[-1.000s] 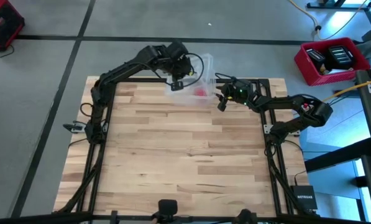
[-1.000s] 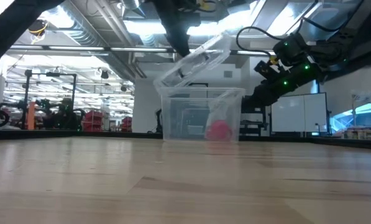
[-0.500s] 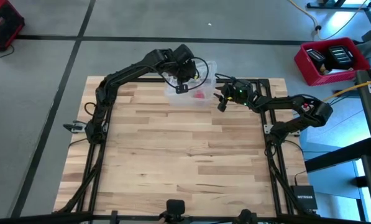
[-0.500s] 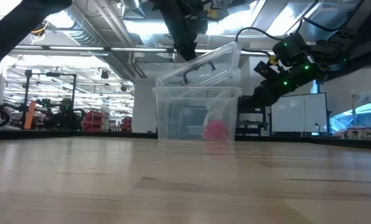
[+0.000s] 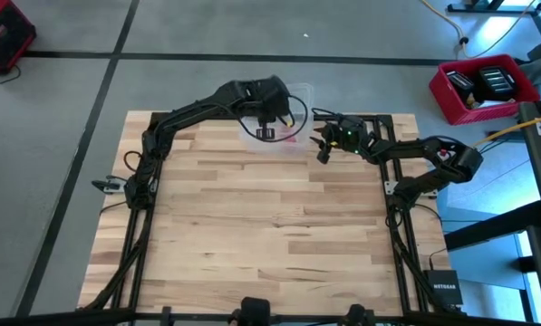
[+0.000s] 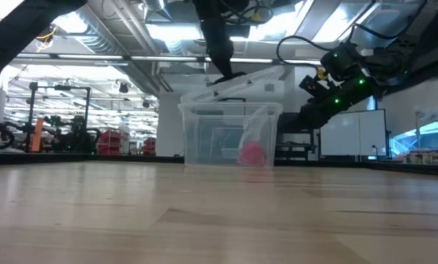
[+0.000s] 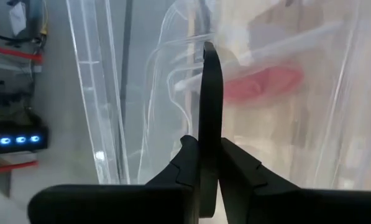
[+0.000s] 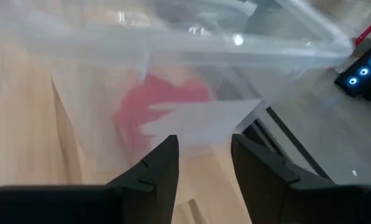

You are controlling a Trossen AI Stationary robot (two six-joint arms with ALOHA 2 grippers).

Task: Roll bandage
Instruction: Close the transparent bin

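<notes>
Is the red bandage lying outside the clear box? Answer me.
No. In the low view the bandage sits inside the clear box, seen through its wall.

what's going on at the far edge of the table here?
The left gripper is shut on the thin edge of the clear plastic box's lid, which sits tilted on the clear plastic box rather than flat. The red bandage lies inside the box as a small roll. The right gripper waits just beside the box with its fingers apart, holding nothing.
</notes>
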